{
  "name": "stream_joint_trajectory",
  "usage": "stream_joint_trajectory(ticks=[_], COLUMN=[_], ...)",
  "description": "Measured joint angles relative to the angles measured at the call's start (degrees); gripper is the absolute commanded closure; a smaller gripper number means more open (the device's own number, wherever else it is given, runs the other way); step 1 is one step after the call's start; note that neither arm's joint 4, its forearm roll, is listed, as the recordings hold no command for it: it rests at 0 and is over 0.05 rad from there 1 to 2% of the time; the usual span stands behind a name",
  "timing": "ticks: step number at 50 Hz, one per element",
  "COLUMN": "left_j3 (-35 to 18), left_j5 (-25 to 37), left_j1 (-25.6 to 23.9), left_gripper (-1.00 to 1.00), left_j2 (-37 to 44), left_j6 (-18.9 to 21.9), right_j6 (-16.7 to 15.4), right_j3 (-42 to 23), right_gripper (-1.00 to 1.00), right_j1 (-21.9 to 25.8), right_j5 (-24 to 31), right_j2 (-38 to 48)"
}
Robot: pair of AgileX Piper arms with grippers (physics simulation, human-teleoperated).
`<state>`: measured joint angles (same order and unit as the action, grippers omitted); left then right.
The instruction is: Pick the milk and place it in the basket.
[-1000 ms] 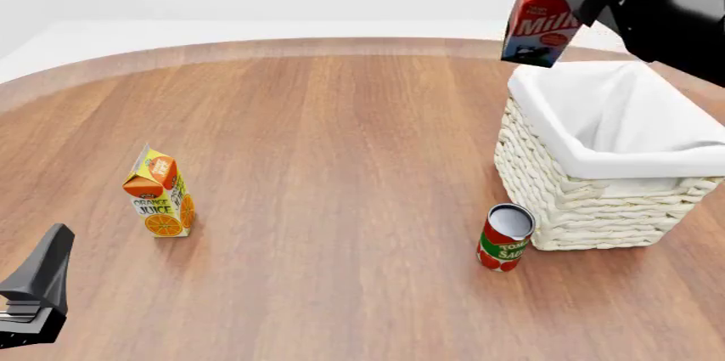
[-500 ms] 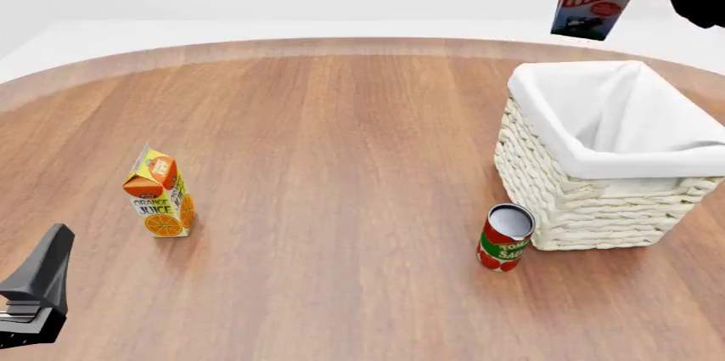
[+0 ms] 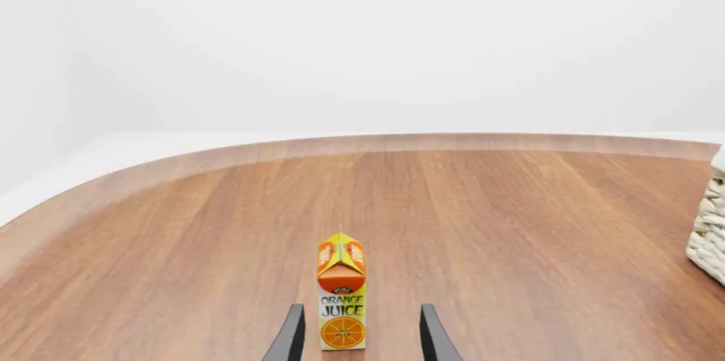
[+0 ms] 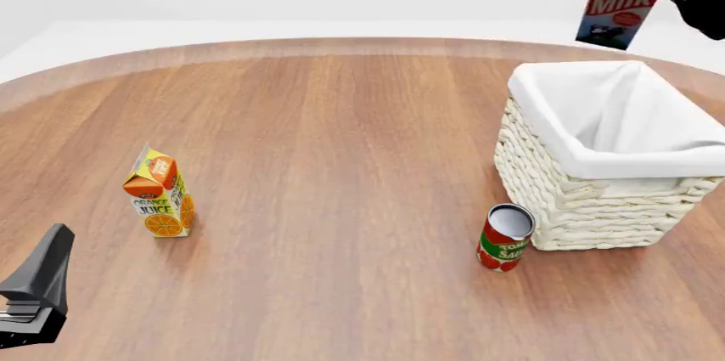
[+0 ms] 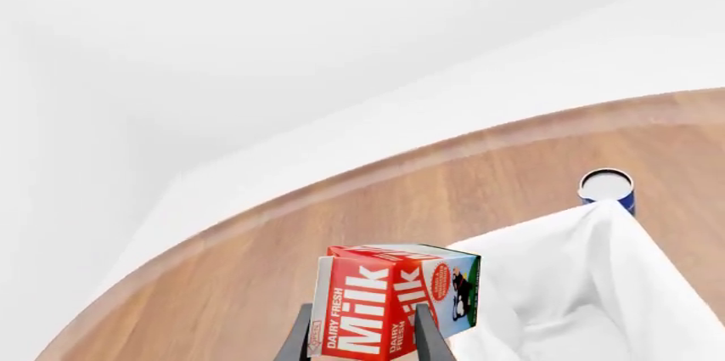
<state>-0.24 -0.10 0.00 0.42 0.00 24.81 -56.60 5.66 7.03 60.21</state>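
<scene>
While the milk (image 4: 617, 4) hangs gripped above, the basket (image 4: 589, 200) holds only cloth.

Red gable-top carton (image 4: 617, 6) lettered "Milk" in white, blue-green at the lower part. Large square woven wicker basket (image 4: 589, 200) in off-white, lined with plain white cloth. Orange-yellow gable-top juice carton (image 4: 159, 194) printed with orange slices. Small cylindrical can (image 4: 504, 239) in red with a green band, silver-grey on top. Warm brown wood-grain tabletop (image 4: 340, 140), paler along the curved rim.
</scene>
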Motion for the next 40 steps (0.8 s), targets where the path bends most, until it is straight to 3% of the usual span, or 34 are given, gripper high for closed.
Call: stream_joint_trajectory(ticks=[40], left_j3=[0.0], left_j5=[0.0], left_j1=[0.0], left_gripper=[-1.0], left_j2=[0.0], left_j6=[0.0], right_j6=[2.38], right_j3=[6.63], right_gripper=[1.0], right_j1=[-7.03], right_j5=[-9.0], right_j2=[6.24])
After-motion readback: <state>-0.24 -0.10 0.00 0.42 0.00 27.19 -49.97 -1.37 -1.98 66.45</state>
